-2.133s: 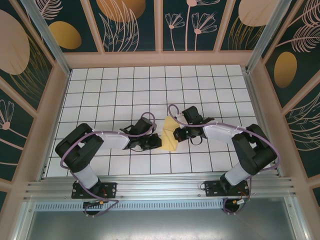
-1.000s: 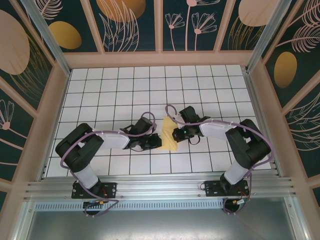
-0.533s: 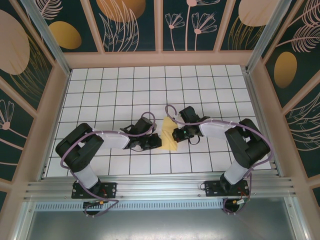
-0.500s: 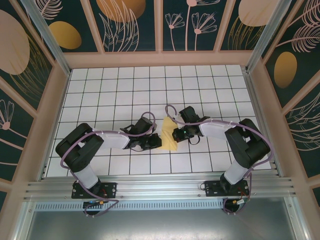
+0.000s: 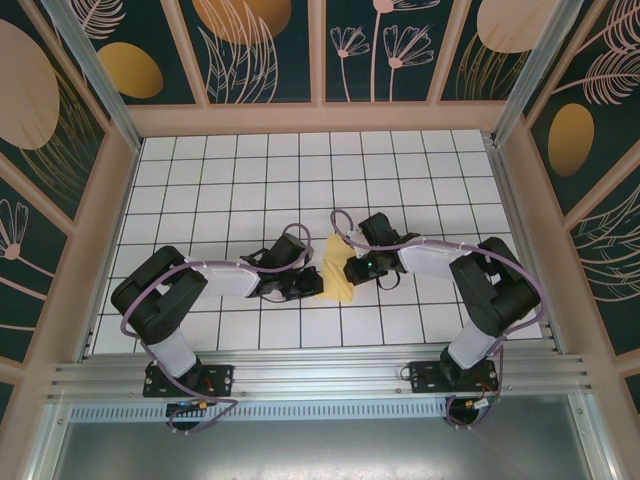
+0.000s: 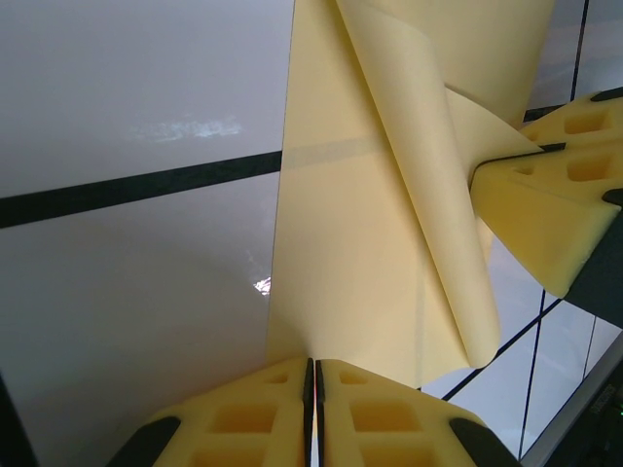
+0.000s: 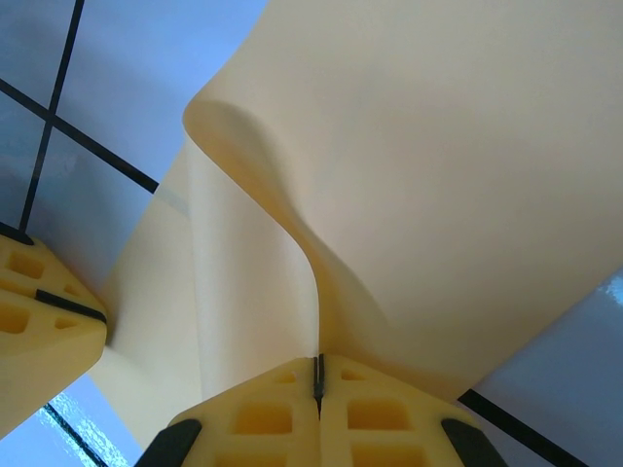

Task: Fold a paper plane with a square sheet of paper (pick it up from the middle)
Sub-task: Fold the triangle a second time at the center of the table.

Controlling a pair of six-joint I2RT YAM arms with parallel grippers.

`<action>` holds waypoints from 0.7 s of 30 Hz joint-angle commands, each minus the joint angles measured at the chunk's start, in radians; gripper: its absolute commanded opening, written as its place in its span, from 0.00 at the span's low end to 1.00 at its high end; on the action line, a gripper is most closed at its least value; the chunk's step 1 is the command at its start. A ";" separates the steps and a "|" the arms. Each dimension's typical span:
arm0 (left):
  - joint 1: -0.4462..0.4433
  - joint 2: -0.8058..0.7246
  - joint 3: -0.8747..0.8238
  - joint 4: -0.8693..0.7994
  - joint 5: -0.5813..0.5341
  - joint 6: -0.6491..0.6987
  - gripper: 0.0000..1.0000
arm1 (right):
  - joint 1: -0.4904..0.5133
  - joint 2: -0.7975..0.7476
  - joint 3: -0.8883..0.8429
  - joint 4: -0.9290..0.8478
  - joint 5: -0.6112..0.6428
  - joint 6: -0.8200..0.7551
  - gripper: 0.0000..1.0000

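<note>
Square sheet of paper (image 5: 337,262), partly folded, lies with its long axis 12-to-6. Left gripper (image 5: 315,285) is clamped on its 8 o'clock edge. The right gripper (image 5: 352,268) is clamped at 3 o'clock.

The pale-yellow square sheet of paper (image 5: 337,270), partly folded with one flap curling upward, lies on the white-tiled table (image 5: 250,190).

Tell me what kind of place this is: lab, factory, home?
Probably a lab robot cell: left arm and right arm bolted to an aluminium rail, a white grid table, framed walls with printed leaf panels.
</note>
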 commanded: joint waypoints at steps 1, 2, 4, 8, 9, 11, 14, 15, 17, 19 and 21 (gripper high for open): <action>-0.001 0.015 0.019 -0.022 -0.002 0.021 0.12 | 0.003 -0.022 -0.013 -0.012 -0.009 0.007 0.06; 0.000 0.015 0.022 -0.023 -0.002 0.021 0.12 | 0.003 -0.016 -0.012 -0.011 -0.011 0.007 0.06; -0.001 0.015 0.020 -0.023 -0.003 0.021 0.12 | 0.003 -0.005 -0.007 -0.015 -0.017 0.008 0.06; -0.001 -0.006 0.024 -0.027 -0.005 0.020 0.12 | 0.003 0.002 -0.016 -0.006 0.000 0.017 0.06; 0.000 -0.016 0.025 -0.030 -0.007 0.020 0.12 | 0.003 0.004 -0.016 -0.006 0.005 0.019 0.06; 0.000 -0.026 0.033 -0.045 -0.020 0.027 0.12 | 0.002 0.010 -0.012 -0.010 0.013 0.021 0.06; 0.000 -0.054 0.043 -0.054 -0.033 0.028 0.14 | 0.003 0.020 -0.006 -0.015 0.013 0.021 0.06; 0.000 -0.069 0.045 -0.053 -0.038 0.025 0.15 | 0.003 0.022 -0.006 -0.016 0.012 0.021 0.06; 0.000 -0.104 0.046 -0.041 -0.054 0.016 0.16 | 0.003 0.020 -0.006 -0.018 0.013 0.022 0.06; 0.000 -0.134 0.049 -0.021 -0.072 0.000 0.17 | 0.003 0.019 -0.007 -0.018 0.013 0.022 0.06; 0.000 -0.143 0.054 0.030 -0.080 -0.035 0.16 | 0.003 0.019 -0.006 -0.018 0.013 0.021 0.06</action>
